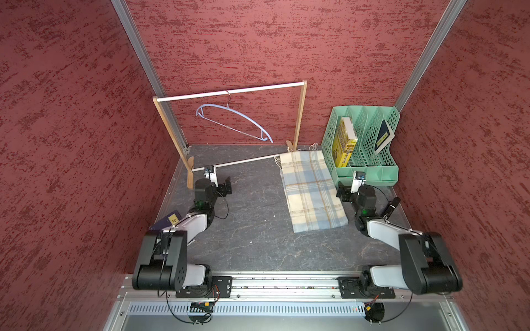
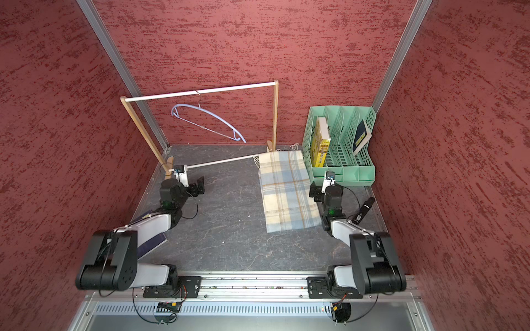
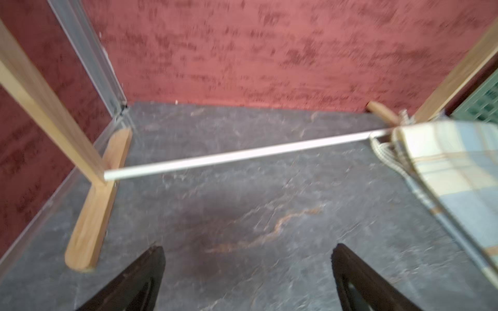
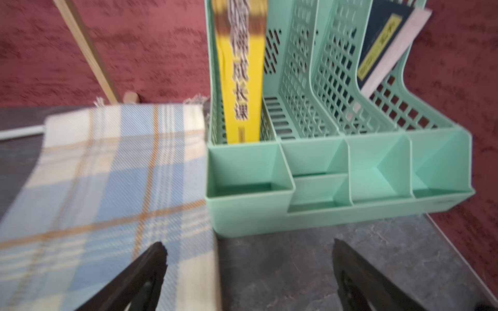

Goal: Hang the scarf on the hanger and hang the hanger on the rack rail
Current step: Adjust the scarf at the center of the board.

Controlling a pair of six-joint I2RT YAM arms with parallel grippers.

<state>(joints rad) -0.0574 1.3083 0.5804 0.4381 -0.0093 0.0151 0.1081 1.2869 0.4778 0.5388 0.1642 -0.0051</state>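
Scarf (image 1: 311, 192) lies flat right of centre in a top view, long axis up-frame, edge just beside the right gripper (image 1: 342, 192), the nearer claw; it and the left gripper (image 1: 225, 186) gape wide, empty.

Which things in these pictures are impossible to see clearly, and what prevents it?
- Dark blue book: both top views, mostly covered by the left arm.
- Black object beside the right arm: top views, too small to identify.
- Yellow book title: right wrist view, blurred.
- Lower rod, one end: all views, hidden by the scarf.
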